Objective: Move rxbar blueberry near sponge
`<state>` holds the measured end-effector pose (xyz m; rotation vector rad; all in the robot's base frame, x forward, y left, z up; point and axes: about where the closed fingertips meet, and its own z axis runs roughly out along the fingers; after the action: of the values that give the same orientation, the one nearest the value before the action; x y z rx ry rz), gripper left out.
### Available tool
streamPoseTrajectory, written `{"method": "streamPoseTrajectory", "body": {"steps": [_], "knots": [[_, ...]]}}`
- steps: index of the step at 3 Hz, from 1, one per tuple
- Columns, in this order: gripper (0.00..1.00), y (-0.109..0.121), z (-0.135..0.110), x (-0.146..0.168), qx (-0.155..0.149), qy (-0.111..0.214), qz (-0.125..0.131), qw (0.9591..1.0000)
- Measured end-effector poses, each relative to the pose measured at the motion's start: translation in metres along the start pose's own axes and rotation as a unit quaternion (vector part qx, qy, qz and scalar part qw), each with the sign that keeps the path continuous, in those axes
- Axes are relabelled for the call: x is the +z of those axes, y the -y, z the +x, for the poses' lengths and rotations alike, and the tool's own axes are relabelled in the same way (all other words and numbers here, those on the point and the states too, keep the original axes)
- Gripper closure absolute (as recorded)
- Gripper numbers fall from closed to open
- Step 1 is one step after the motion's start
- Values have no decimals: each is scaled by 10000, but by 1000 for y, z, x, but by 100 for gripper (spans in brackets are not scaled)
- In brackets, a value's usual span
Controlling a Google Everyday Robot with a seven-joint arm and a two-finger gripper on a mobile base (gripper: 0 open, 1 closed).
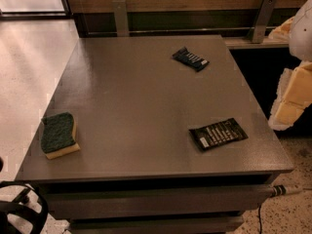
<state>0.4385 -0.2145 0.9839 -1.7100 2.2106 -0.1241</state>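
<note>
The rxbar blueberry, a small dark navy wrapper with pale lettering, lies flat near the far edge of the grey table, right of centre. The sponge, with a green scrub top and a yellow base, sits near the table's front left corner, far from the bar. My gripper hangs on the pale arm at the right edge of the camera view, off the table's right side and well clear of both things. It holds nothing that I can see.
A larger flat black wrapper with white text lines lies near the table's front right. A wooden wall with metal brackets runs behind the table. A black object sits at the bottom left, below the table edge.
</note>
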Motion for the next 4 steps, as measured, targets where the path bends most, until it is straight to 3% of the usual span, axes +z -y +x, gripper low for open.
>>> {"method": "streamPoseTrajectory", "body": {"steps": [1, 2, 3, 4], "knots": [[0, 0, 0, 0, 2, 2, 2, 10000], [0, 18, 6, 4, 163, 189, 109, 9996], [0, 53, 23, 15, 645, 481, 334, 9962], [0, 95, 44, 34, 1305, 976, 606, 9848]]}}
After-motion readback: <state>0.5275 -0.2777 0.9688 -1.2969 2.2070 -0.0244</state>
